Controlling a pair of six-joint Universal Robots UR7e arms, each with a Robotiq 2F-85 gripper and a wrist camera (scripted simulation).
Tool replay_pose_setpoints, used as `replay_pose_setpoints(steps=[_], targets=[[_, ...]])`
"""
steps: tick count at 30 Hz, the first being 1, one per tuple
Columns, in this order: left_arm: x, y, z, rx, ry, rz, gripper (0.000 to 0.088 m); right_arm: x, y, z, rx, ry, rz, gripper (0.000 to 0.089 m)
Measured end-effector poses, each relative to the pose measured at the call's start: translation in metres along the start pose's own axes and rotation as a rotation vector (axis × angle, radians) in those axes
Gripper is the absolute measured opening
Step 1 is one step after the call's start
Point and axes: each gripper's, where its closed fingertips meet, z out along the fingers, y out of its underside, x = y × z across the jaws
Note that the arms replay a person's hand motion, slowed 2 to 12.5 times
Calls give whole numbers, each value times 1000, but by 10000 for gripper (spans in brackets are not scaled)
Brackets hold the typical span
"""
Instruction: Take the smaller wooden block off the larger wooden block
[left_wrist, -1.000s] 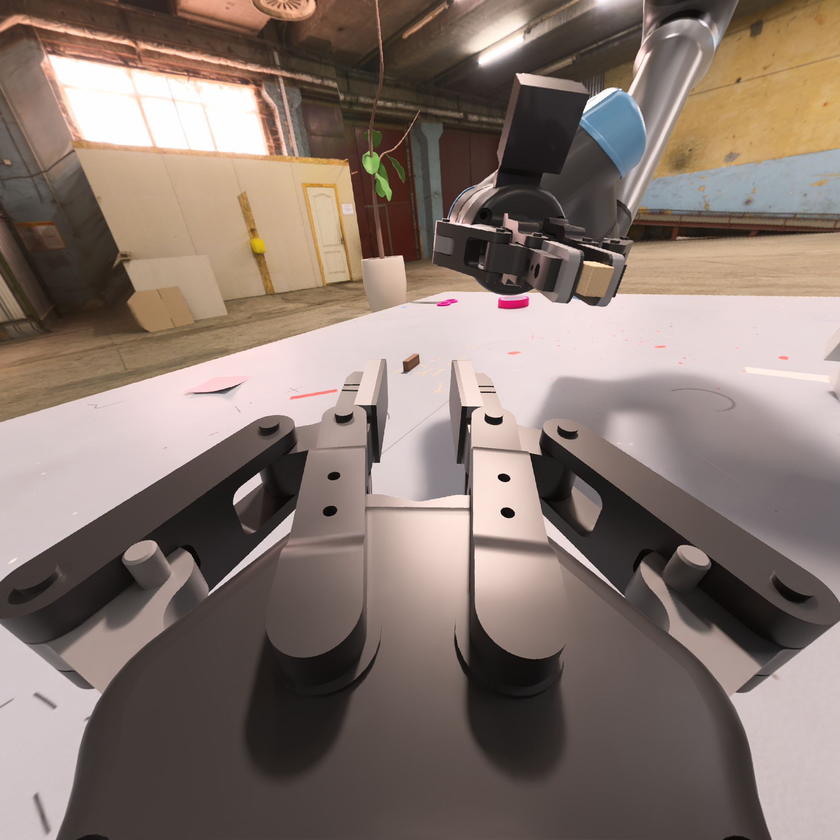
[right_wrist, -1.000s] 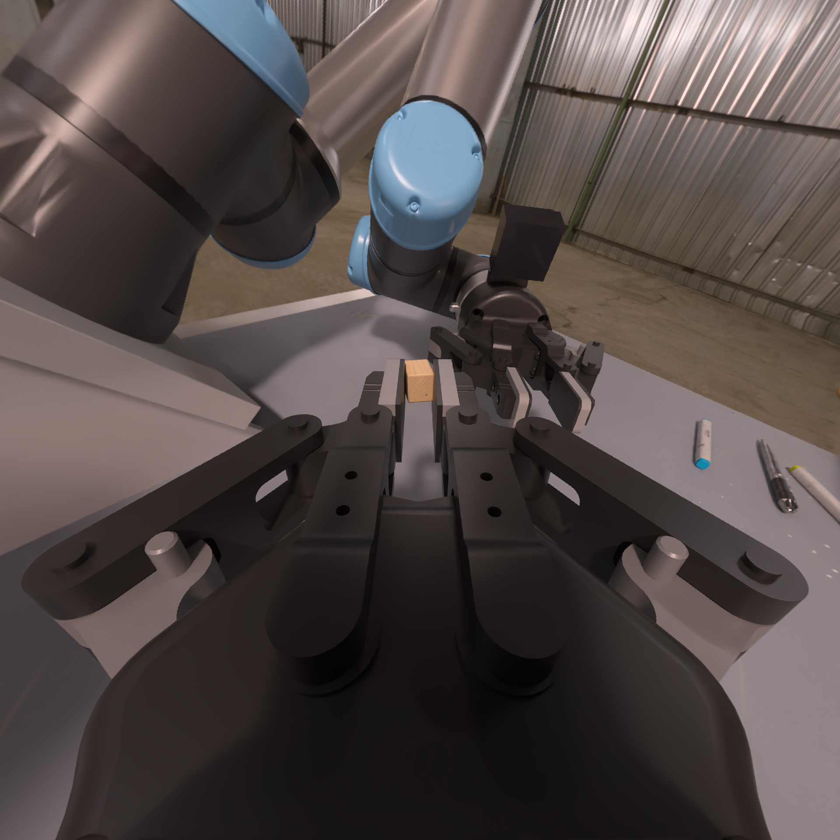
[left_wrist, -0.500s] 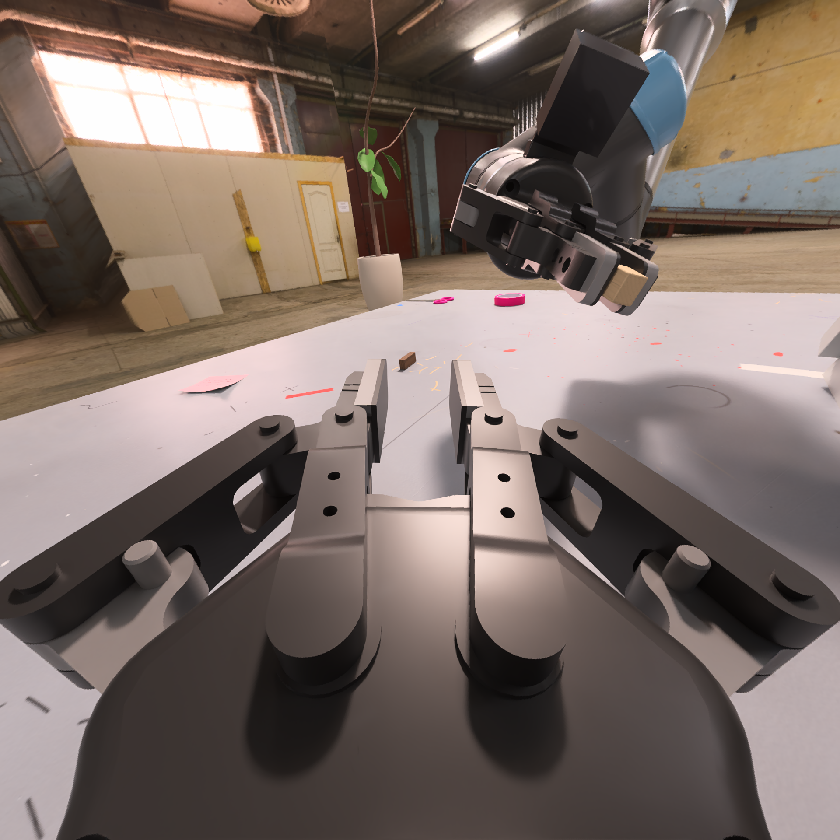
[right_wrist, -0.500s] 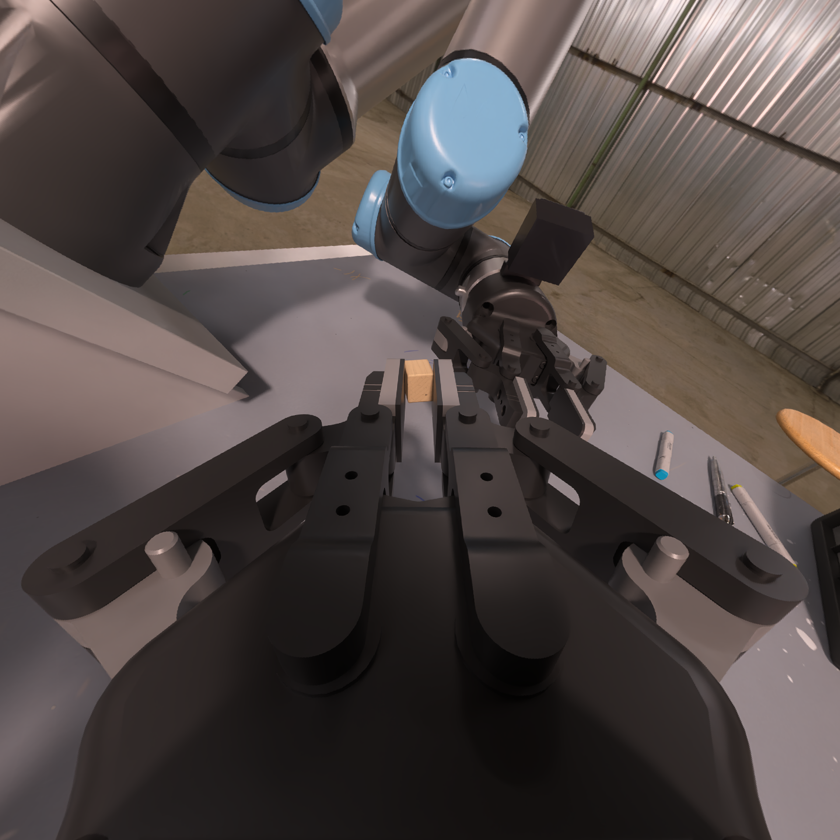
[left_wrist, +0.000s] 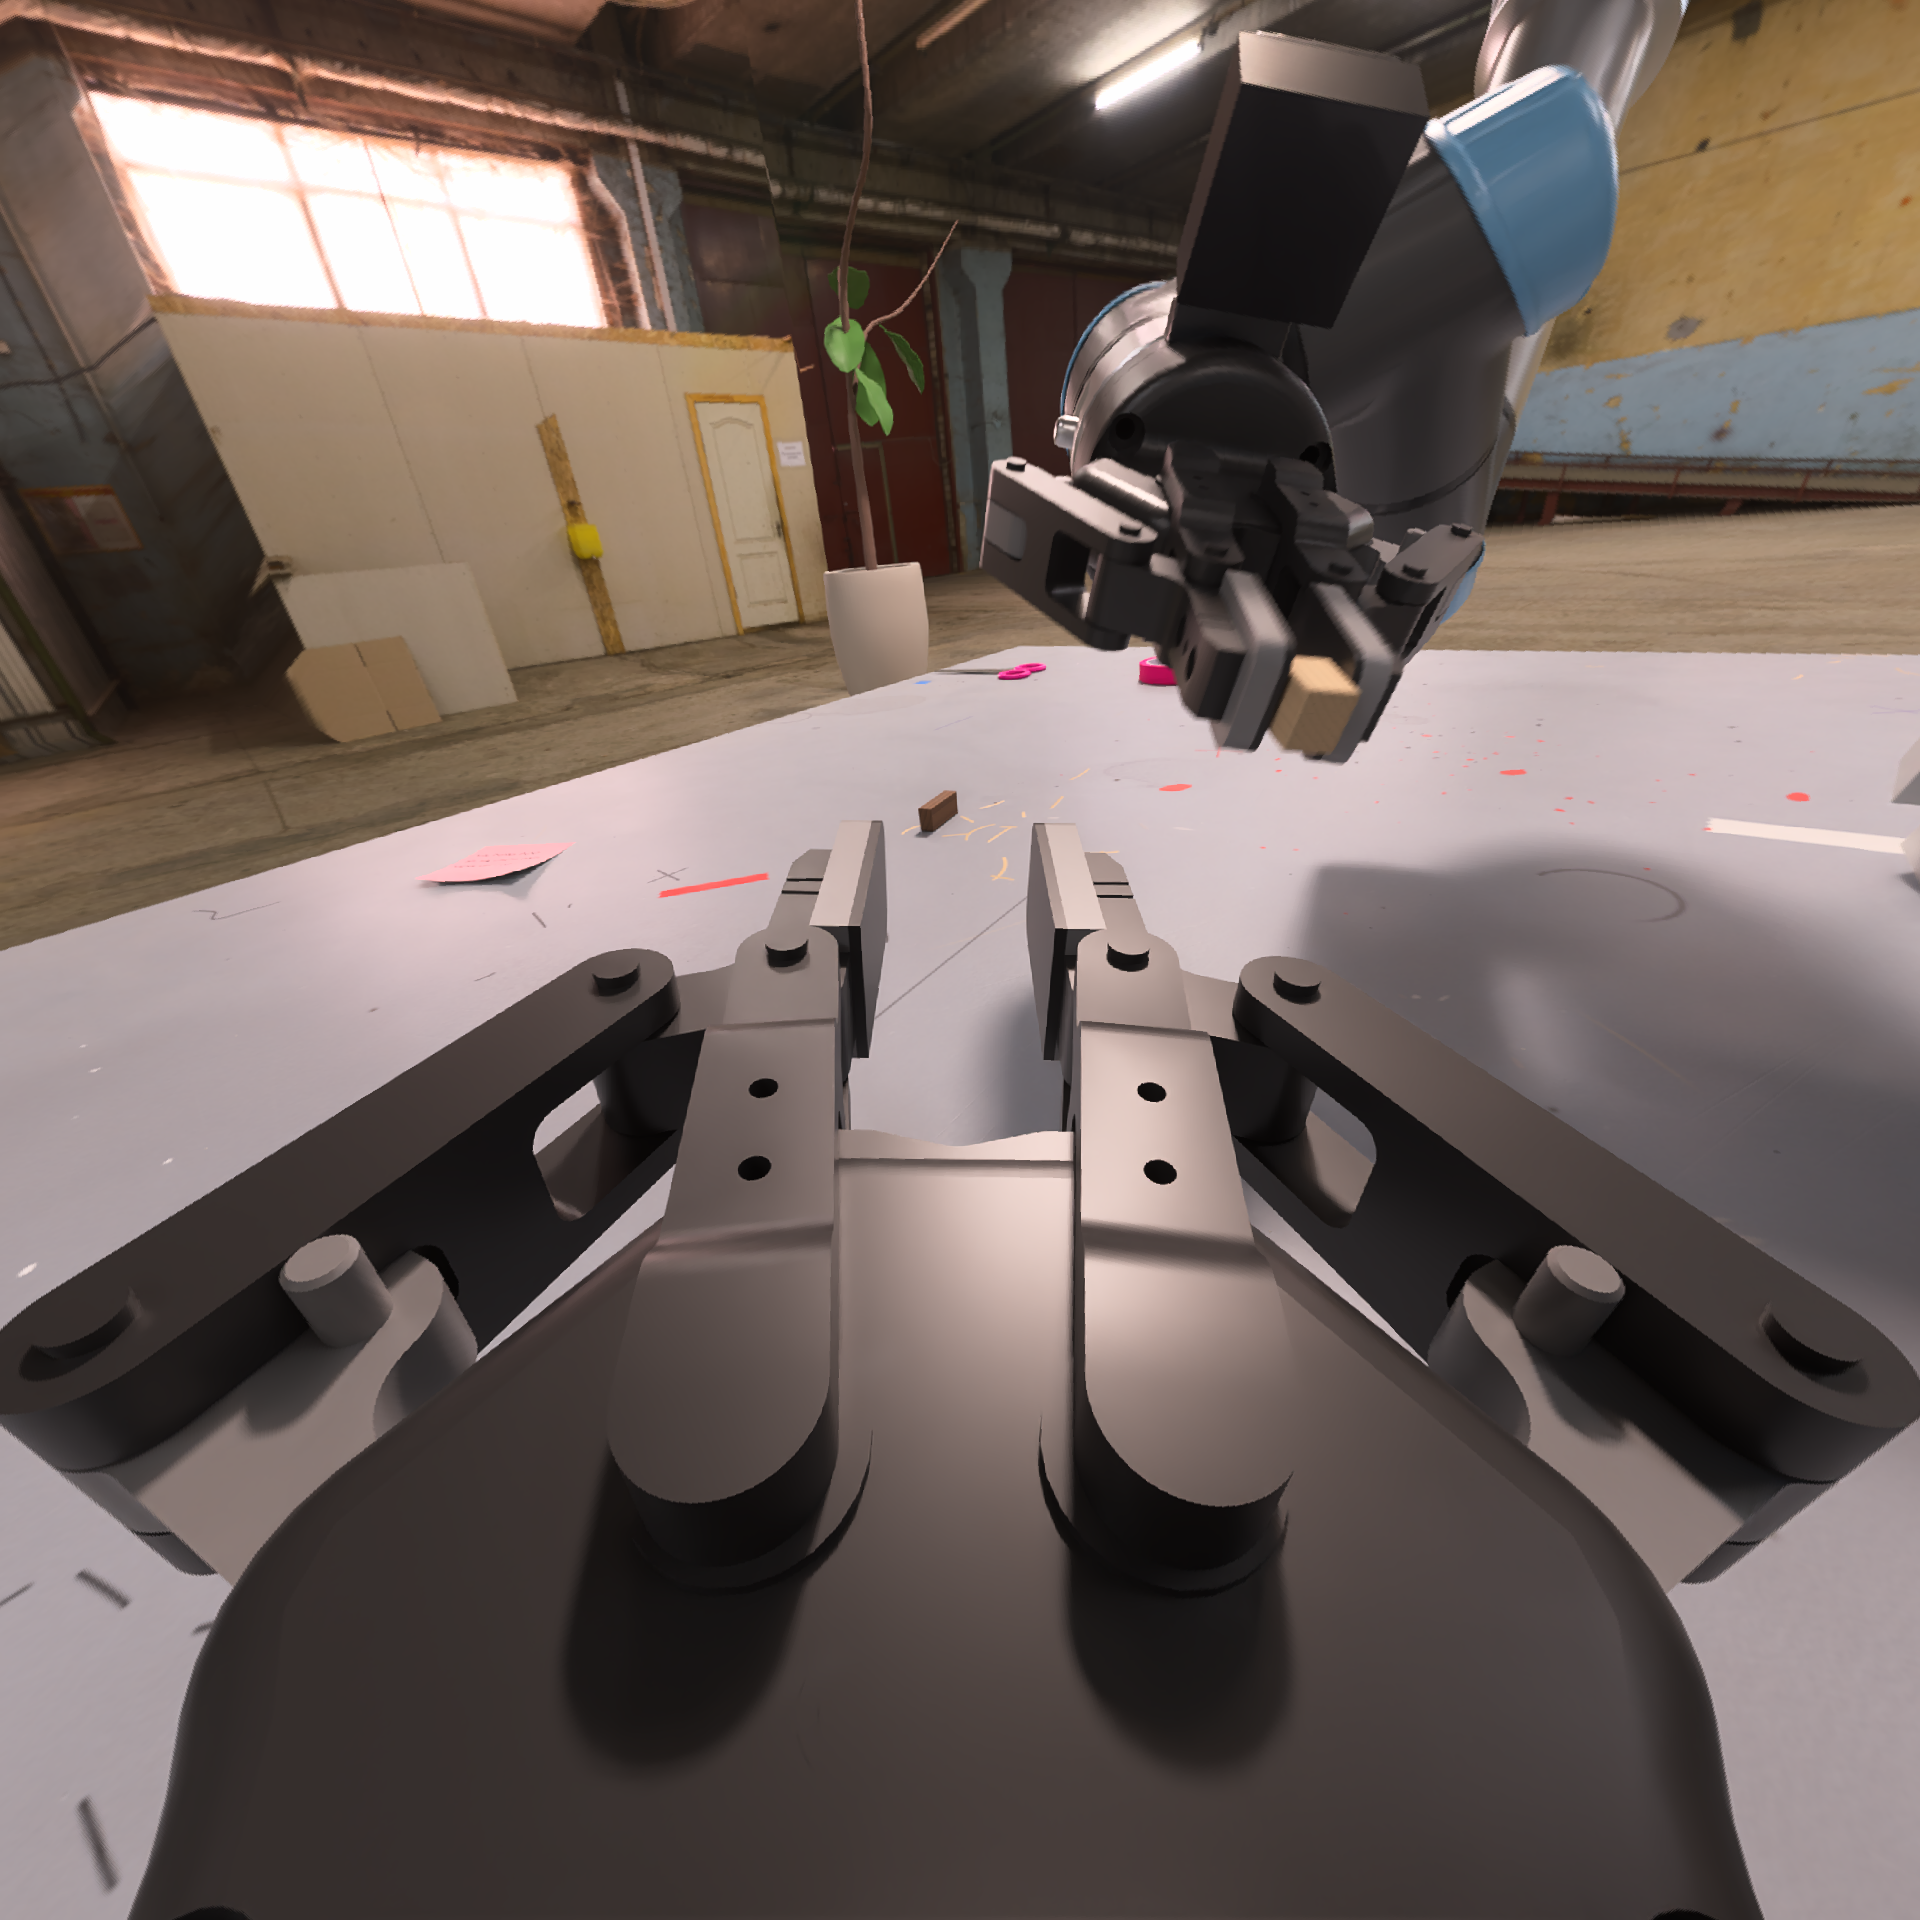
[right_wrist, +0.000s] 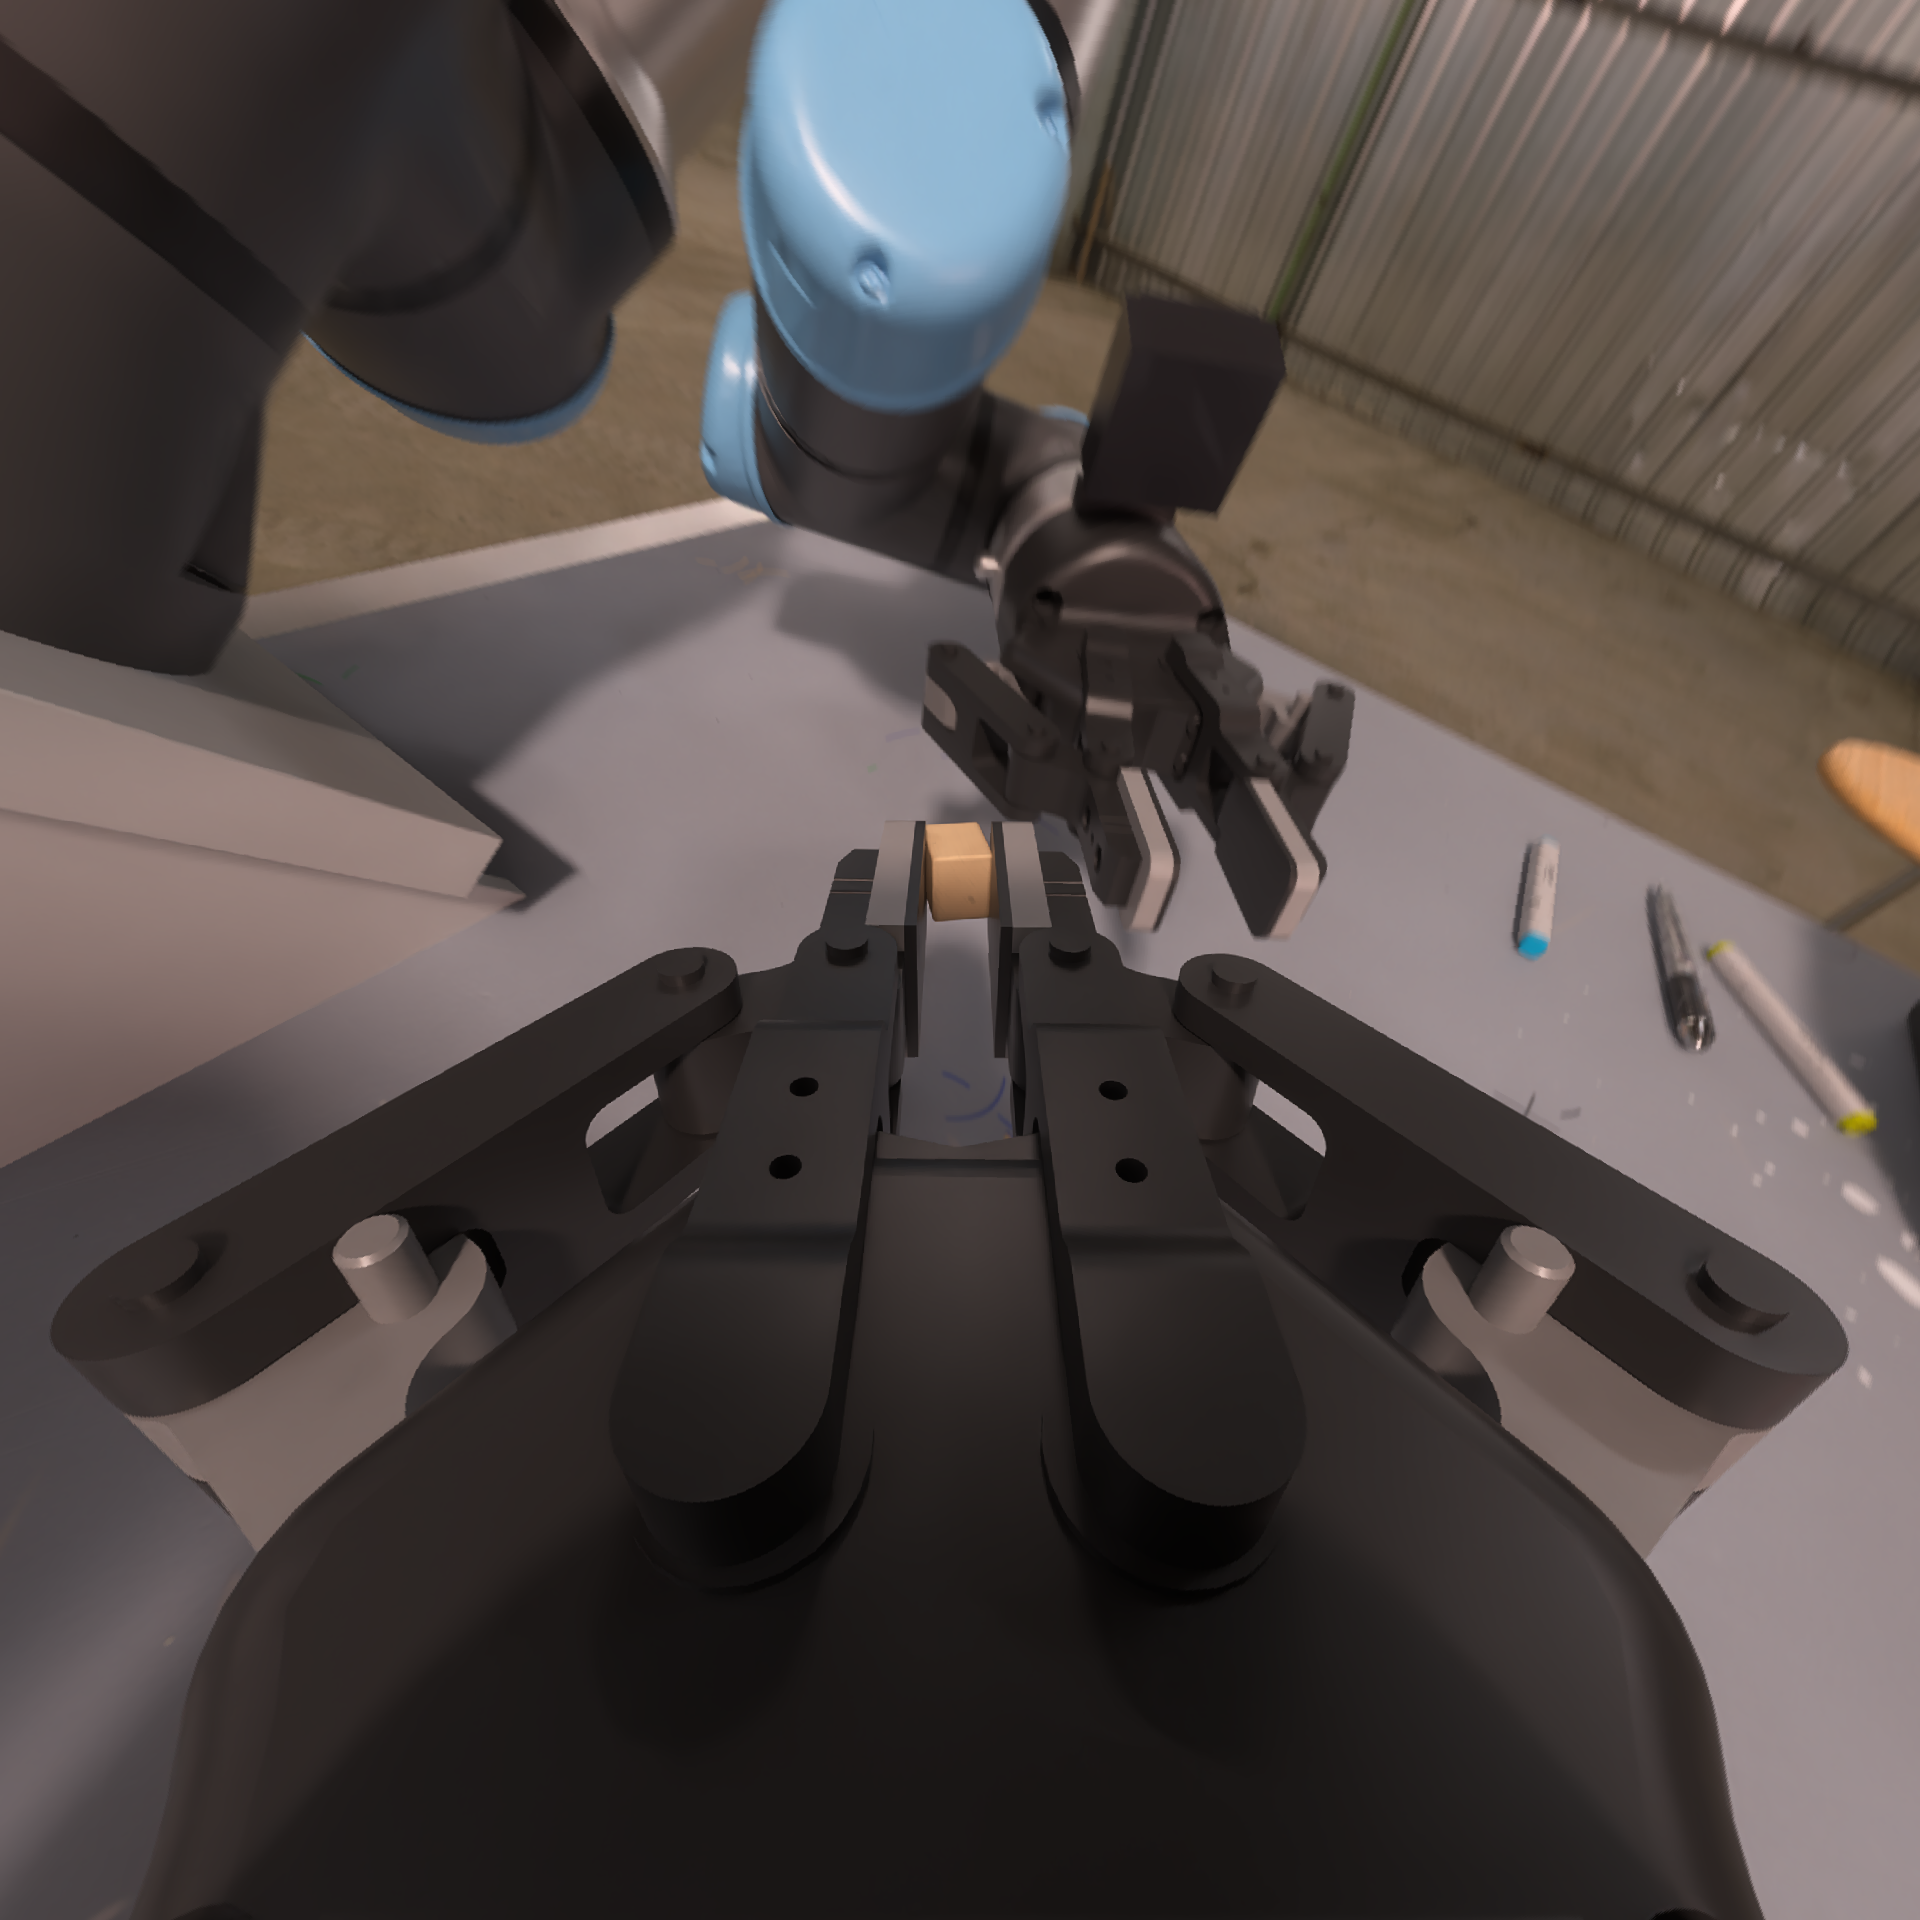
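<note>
My right gripper (right_wrist: 958, 854) is shut on a small light wooden cube (right_wrist: 958, 878) and holds it in the air above the grey table (right_wrist: 675, 727). In the left wrist view that gripper (left_wrist: 1299, 722) hangs at the upper right with the cube (left_wrist: 1317, 707) between its fingertips. My left gripper (left_wrist: 956, 862) is open and empty, low over the table; it also shows in the right wrist view (right_wrist: 1210, 883), just right of the cube. A small dark brown block (left_wrist: 937, 810) lies on the table beyond my left fingertips.
A pink paper (left_wrist: 494, 862), pink scissors (left_wrist: 1023, 671) and a pink tape roll (left_wrist: 1151, 672) lie farther off. A marker (right_wrist: 1536, 899) and two pens (right_wrist: 1678, 971) lie at the right. A white base (right_wrist: 208, 831) stands at the left.
My right gripper has come lower and closer to the left gripper, still shut on the cube, and has turned. The left gripper has not moved.
</note>
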Motion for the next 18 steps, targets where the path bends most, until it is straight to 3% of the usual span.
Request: replay_pose_setpoints(steps=[7, 13, 18], targets=[[-6, 4, -2, -31, -44, 20, 250, 17, 41, 3, -250, 41, 145, 109], [-14, 5, -5, -51, -91, 47, 248, 21, 73, 1, -464, 30, 232, 109], [-16, 4, -7, -49, -112, 59, 247, 21, 87, -1, -579, 11, 286, 109]])
